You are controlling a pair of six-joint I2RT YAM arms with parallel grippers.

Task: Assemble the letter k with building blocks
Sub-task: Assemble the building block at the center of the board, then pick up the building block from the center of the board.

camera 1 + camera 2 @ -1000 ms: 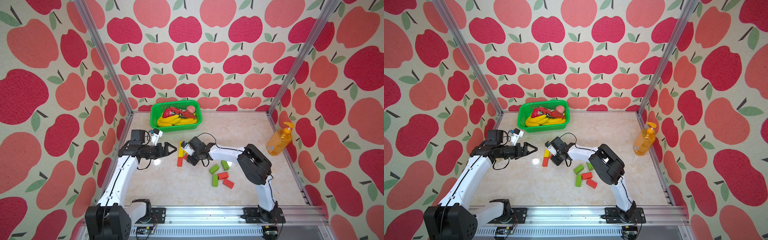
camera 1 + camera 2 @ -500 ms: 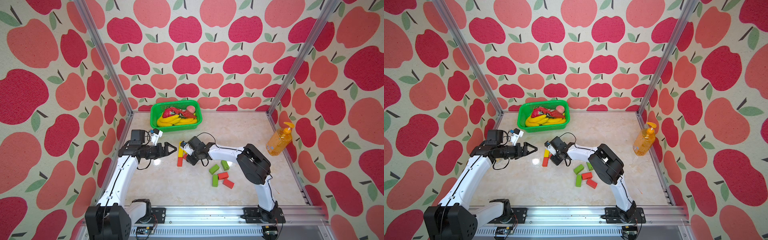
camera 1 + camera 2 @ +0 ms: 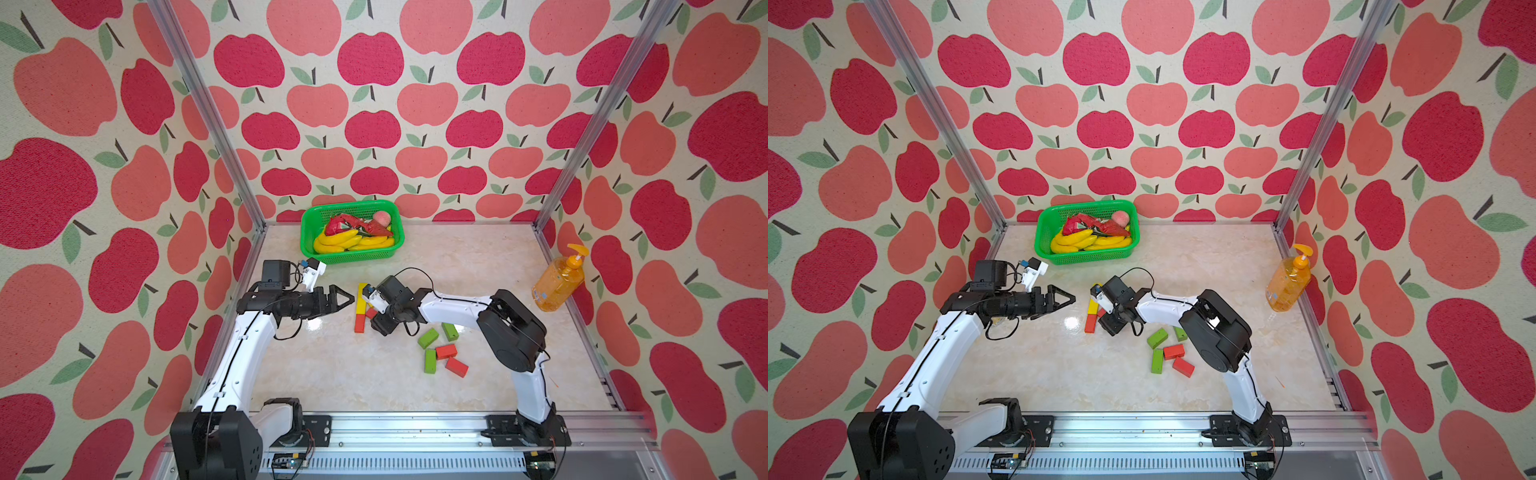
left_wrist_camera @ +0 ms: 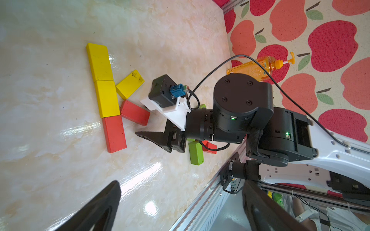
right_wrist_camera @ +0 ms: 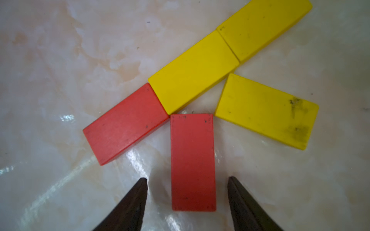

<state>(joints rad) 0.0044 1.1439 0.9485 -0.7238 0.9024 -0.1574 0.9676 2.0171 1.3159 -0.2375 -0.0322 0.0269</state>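
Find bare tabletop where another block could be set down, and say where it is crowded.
Bare: the broad strip between the front rail and the loose green and red blocks; also the stretch between the green basket and soap bottle. Crowded: the yellow-and-red letter, between left gripper and right gripper.

Marble-patterned worktop (image 3: 469, 266) carried a green basket (image 3: 357, 254) at its back edge, a soap bottle (image 3: 555, 284) by its right edge, blocks (image 3: 428, 337) mid-surface.

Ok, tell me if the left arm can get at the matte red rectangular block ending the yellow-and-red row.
Probably yes: the left gripper hovers open near that red block, with bare tabletop between them; the right gripper stands on its other side.
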